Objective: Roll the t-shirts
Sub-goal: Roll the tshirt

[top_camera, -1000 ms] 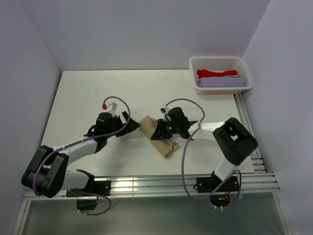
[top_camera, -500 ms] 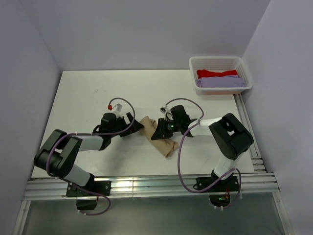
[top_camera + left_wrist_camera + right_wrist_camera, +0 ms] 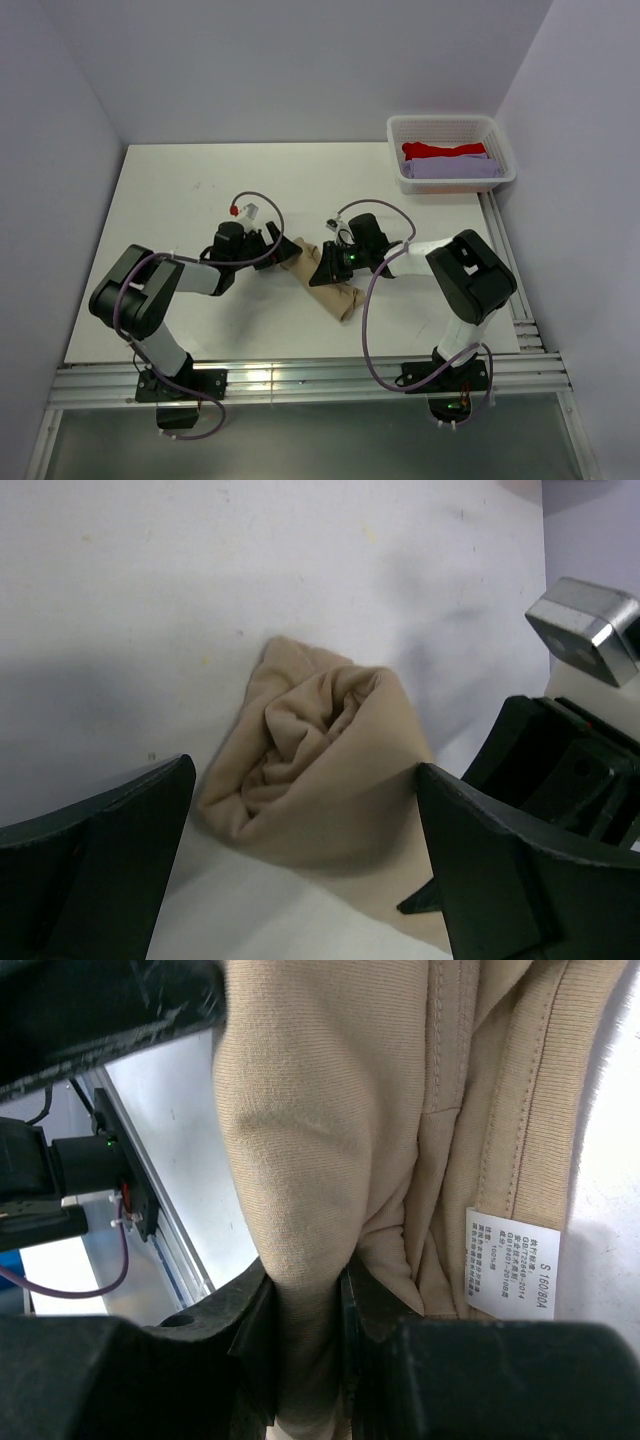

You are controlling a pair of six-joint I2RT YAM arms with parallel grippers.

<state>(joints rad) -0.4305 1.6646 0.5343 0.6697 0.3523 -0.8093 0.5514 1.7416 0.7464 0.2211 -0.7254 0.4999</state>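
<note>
**Tan tee half-rolled, mid-tabletop**

Tan t-shirt [image 3: 330, 283] lies bunched at the centre of the white tabletop [image 3: 190, 190]. It is soft ribbed cotton, and its left end is wound into a loose spiral. White neck label [image 3: 512, 1260] shows beside a stitched hem.

Left claw [image 3: 278, 246] gapes wide and grips nothing, its dark jaws flanking the spiral end. Right claw [image 3: 326, 268] is pinched tight on a thick fold of the tan cloth.

Red tee [image 3: 440, 150] and lavender tee [image 3: 452, 168] sit folded in the white lattice basket [image 3: 447, 124], at the far right corner.
</note>
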